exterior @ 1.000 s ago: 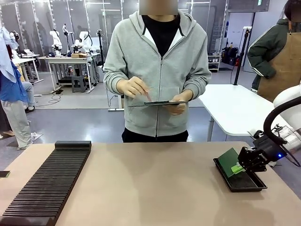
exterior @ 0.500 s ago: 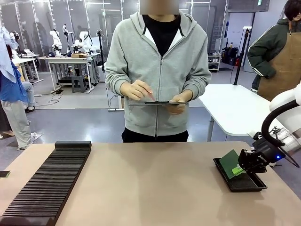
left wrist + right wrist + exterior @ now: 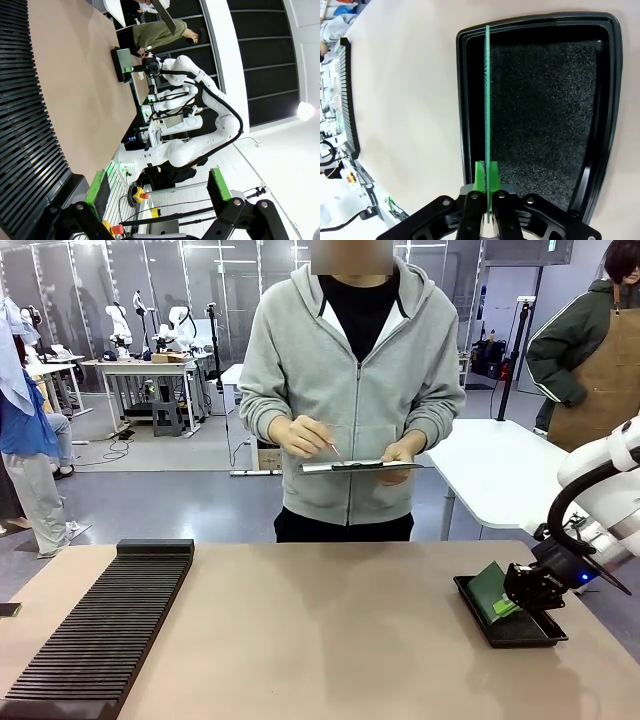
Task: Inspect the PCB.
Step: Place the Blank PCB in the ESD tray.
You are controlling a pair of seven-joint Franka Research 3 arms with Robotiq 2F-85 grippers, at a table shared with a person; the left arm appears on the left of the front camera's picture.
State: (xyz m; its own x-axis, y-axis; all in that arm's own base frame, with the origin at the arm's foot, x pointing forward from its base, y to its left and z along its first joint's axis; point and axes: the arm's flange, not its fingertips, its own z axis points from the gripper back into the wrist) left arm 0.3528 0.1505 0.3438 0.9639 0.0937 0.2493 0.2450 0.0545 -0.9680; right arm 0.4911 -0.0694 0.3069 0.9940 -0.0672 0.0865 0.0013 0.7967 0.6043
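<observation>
The PCB (image 3: 487, 90) stood on edge between the green pads (image 3: 480, 175) of the right gripper (image 3: 486, 186), and in the right wrist view it showed only as a thin green line running straight away from the fingertips along the gripper's own axis. Its long axis followed the long side of the black tray (image 3: 607, 100), close to that tray's wall on the slotted-rack side, above the speckled foam lining. In the front view the board (image 3: 489, 589) leaned tilted over the tray (image 3: 470, 598) at the table's right end, with the right gripper (image 3: 520, 597) at its near, right-hand edge. The pads lay against both faces of the board, though whether they clamped it firmly or were beginning to loosen could not be told. The board's far edge seemed at or near the tray floor, contact unclear. The left gripper (image 3: 157, 187) hung with its pads wide apart and nothing between them, off beside the black slotted rack (image 3: 25, 125) at the table's other end, well apart from the tray, so the right arm was much the nearer. The person (image 3: 355, 370) stood across the table writing on a clipboard (image 3: 360, 466).
</observation>
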